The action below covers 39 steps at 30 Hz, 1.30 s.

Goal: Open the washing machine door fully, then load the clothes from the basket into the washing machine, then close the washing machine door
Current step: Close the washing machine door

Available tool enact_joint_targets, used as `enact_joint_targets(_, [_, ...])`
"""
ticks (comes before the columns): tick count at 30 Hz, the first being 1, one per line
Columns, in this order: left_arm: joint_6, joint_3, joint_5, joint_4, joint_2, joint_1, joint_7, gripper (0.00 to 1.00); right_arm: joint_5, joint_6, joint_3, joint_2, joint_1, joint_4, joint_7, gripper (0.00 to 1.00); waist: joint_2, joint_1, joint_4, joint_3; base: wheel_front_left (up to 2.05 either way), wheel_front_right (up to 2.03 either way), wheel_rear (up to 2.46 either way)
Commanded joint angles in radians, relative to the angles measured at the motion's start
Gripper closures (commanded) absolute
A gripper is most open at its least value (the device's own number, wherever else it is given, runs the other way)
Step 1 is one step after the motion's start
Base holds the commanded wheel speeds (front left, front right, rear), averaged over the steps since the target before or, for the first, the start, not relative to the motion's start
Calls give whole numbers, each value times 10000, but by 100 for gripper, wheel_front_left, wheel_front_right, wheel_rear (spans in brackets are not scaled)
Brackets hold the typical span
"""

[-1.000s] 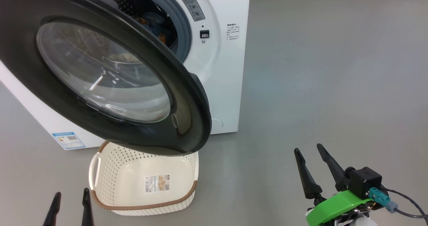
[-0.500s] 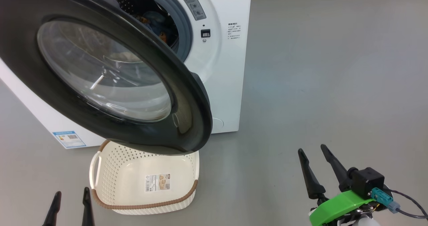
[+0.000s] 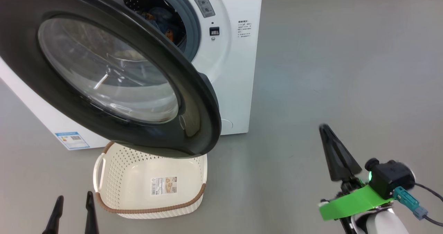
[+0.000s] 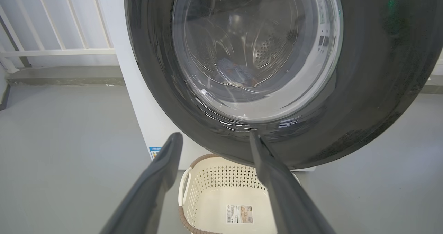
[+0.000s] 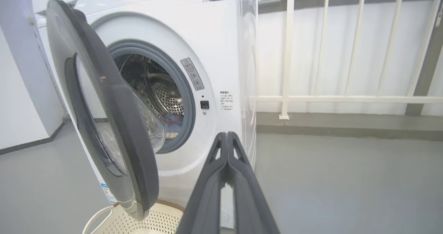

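The washing machine (image 3: pixel 235 71) (image 5: pixel 221 54) stands with its door (image 3: pixel 193 99) (image 4: pixel 380 71) (image 5: pixel 135 151) swung open over the basket (image 3: pixel 104 158) (image 4: pixel 214 192). Light blue clothes (image 3: pixel 162 17) (image 5: pixel 172 118) lie inside the drum; through the door glass they show as blue clothes (image 4: pixel 235 71). The cream basket holds no fabric, only a label on its floor. My left gripper (image 3: pixel 73 200) (image 4: pixel 214 137) is open, low at the basket's left. My right gripper (image 3: pixel 324 128) (image 5: pixel 226 134) is shut on nothing, out over the floor right of the machine.
Grey floor (image 3: pixel 346 71) spreads to the right of the machine. A white railing (image 5: pixel 346 99) and a low grey kerb (image 5: pixel 346 126) run behind it. A blue label (image 3: pixel 72 140) marks the machine's lower left corner.
My right gripper has shut its fingers and risen a little. The head view has shifted slightly. The left gripper, door and basket are unchanged.
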Motion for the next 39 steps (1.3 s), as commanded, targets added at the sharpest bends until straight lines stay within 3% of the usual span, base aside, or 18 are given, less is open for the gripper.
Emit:
enact_joint_targets(1, [60, 274, -77, -262, 130, -455, -91, 0, -240, 16, 415, 41, -315, -760, -117, 100, 0, 0, 44, 43, 0, 0, 0])
enact_joint_targets(5, [75, 149, -158, -234, 130, -554, -91, 0, -567, 16, 1194, -211, -483, -2242, -117, 100, 0, 0, 225, 135, 0, 0, 0])
enact_joint_targets(10, [109, 21, -274, -198, 130, -642, -91, 0, -645, 16, 1984, -653, -744, -3227, -117, 100, 0, 0, 474, 200, 0, 0, 0])
enact_joint_targets(17, [169, -201, -460, -173, 130, -672, -91, 0, -531, 16, 3427, -1454, -1280, -3770, -118, 100, 0, 0, 995, 274, 0, 0, 0])
enact_joint_targets(27, [222, -632, -649, -228, 130, -748, -91, 0, 510, 16, 5949, -2696, -2050, -1989, -118, 100, 0, 0, 1789, 577, 0, 0, 0])
enact_joint_targets(39, [285, -1278, -965, -401, 129, -1273, -91, 0, 1117, 16, 6253, -2621, -2867, 342, -118, 100, 0, 0, 2510, 1580, 0, 0, 0])
